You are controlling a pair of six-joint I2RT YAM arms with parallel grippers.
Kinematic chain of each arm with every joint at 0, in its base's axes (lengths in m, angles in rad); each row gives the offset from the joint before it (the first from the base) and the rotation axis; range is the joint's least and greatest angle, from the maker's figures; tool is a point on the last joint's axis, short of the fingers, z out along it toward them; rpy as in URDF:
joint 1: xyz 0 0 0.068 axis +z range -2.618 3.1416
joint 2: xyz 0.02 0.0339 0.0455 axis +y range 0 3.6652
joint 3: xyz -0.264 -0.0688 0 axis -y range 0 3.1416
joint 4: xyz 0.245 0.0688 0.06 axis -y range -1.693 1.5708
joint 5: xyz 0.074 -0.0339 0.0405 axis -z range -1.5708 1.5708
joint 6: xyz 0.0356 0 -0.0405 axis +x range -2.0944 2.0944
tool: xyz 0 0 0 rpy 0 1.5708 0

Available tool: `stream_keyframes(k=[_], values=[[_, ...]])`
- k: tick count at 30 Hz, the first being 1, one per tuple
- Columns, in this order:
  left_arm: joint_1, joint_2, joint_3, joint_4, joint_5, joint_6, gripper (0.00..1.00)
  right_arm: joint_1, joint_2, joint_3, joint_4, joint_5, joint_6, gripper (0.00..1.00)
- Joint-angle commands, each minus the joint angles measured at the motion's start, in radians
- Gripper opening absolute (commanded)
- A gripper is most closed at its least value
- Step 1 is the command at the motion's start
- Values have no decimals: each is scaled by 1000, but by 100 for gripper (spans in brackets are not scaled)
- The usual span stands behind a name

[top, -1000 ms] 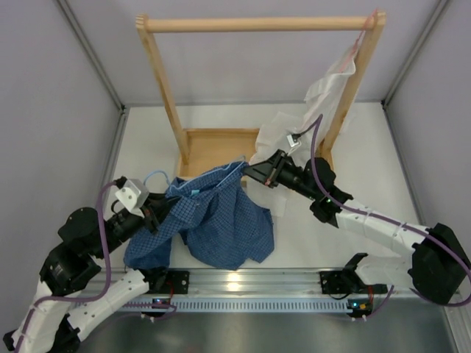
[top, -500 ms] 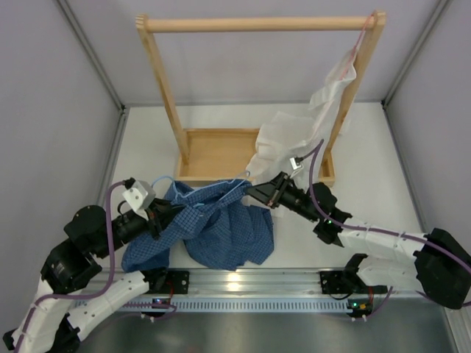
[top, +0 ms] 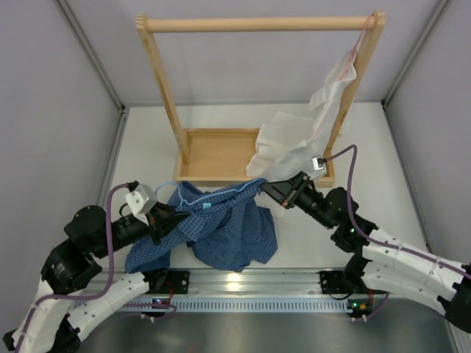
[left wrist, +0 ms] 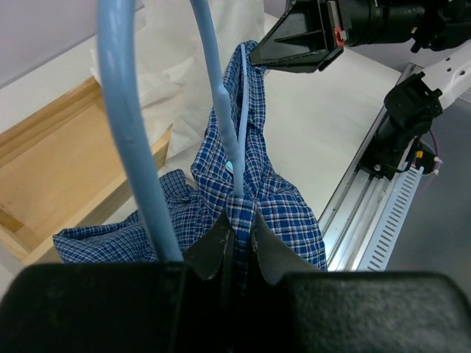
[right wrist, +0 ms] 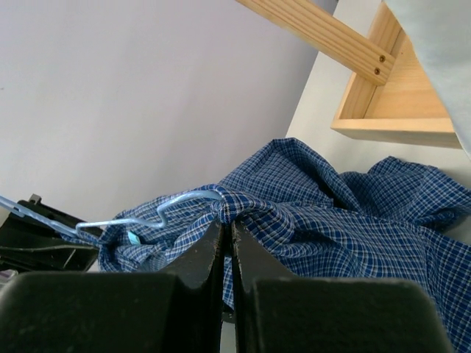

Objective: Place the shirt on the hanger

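The dark blue checked shirt [top: 232, 232] lies bunched on the table and is stretched between both grippers. The light blue wire hanger [top: 171, 184] is partly inside it, with its hook showing at the left. My left gripper [top: 171, 219] is shut on a fold of shirt [left wrist: 280, 198], and a hanger wire [left wrist: 221, 95] runs into the pinch. My right gripper [top: 266, 188] is shut on the shirt's other raised edge [right wrist: 309, 220], where the hanger wire [right wrist: 184, 198] ends; it also shows in the left wrist view [left wrist: 259, 59].
A wooden clothes rack [top: 257, 23] stands at the back with a wooden tray base [top: 217, 151]. A white shirt [top: 309, 125] hangs from a pink hanger [top: 360, 37] at its right post and drapes onto the table. An aluminium rail [top: 250, 283] runs along the near edge.
My right gripper has moved right and toward the near edge, drawing the shirt's edge out along the hanger wire. My left gripper has shifted slightly right. The shirt sits lower and more stretched.
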Motion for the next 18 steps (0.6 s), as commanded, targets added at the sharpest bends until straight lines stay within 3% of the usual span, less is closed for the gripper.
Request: stream_keyframes(k=[1, 7, 12, 18], values=[[3, -20, 16, -21, 81, -5, 0, -11, -30, 114, -145, 139, -90, 0], [2, -4, 62, -40, 47, 11, 0, -22, -7, 252, -260, 152, -284, 0], [3, 90, 103, -47, -25, 13, 0, -14, 75, 468, -303, -94, -466, 0], [3, 266, 227, 0, -155, -44, 0, 38, 99, 563, -364, -252, -569, 0]])
